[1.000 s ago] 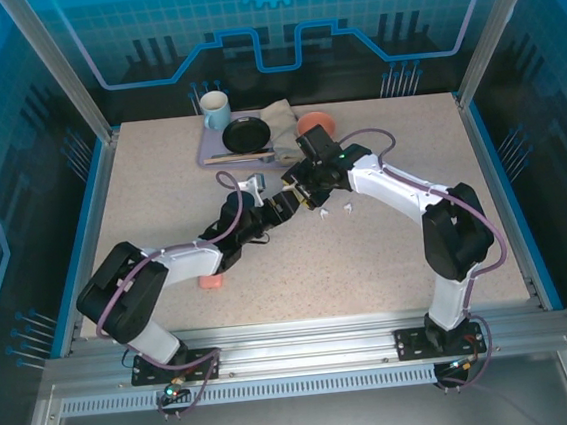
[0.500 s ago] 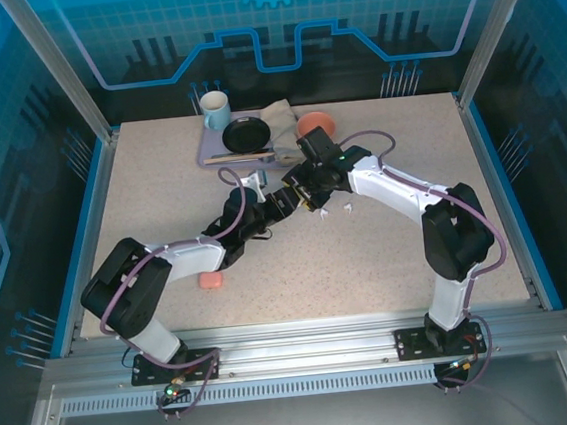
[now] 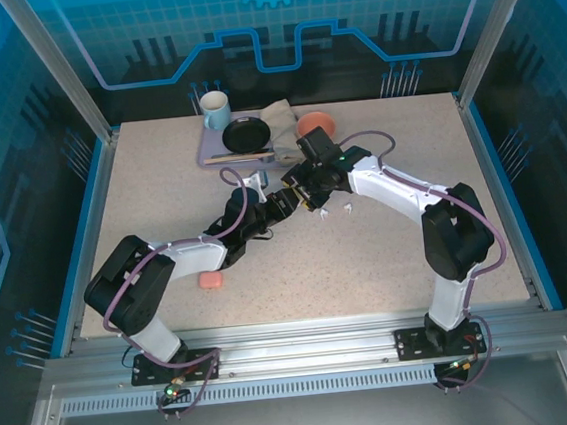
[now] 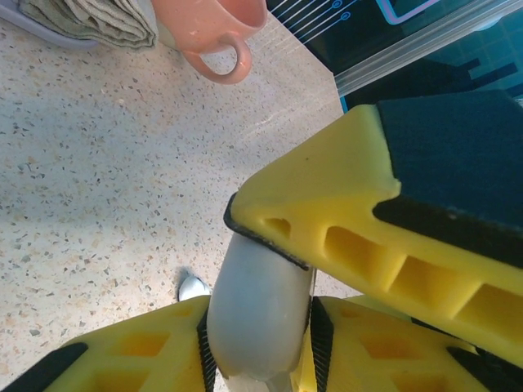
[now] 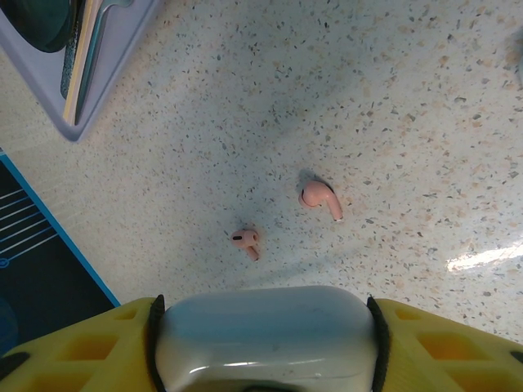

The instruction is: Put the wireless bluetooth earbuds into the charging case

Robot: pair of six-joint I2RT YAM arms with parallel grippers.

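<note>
"Two grippers were found on one white charging case [image 5: 245,318]?"

"Both, as it was read. The case was clamped across its width by the right gripper [image 5: 265,327], jaws spread to its sides. Its rounded end was pinched by the left gripper [image 4: 258,314], jaws narrow. Whether the lid was raised could not be told."

"Where were the earbuds placed?"

"Two white earbuds [image 3: 326,211] were lying at 4 o'clock from the joined grippers in the top view, near them, on the right arm's side. Two pink earbuds [image 5: 320,198] were seen just ahead of the right fingers [image 5: 82,351] at 12 and 1 o'clock, apart from each other. The 1 o'clock one was laid with its stem toward 4 o'clock."

"And the surface, the room?"

"A flat speckled tabletop [image 5: 425,98], bare around the buds. The tray [image 5: 90,90] was set well off at 11 o'clock in the right wrist view. A small pink case [image 3: 209,280], so it was judged, was seen from above at 8 o'clock beside the left arm."
</note>
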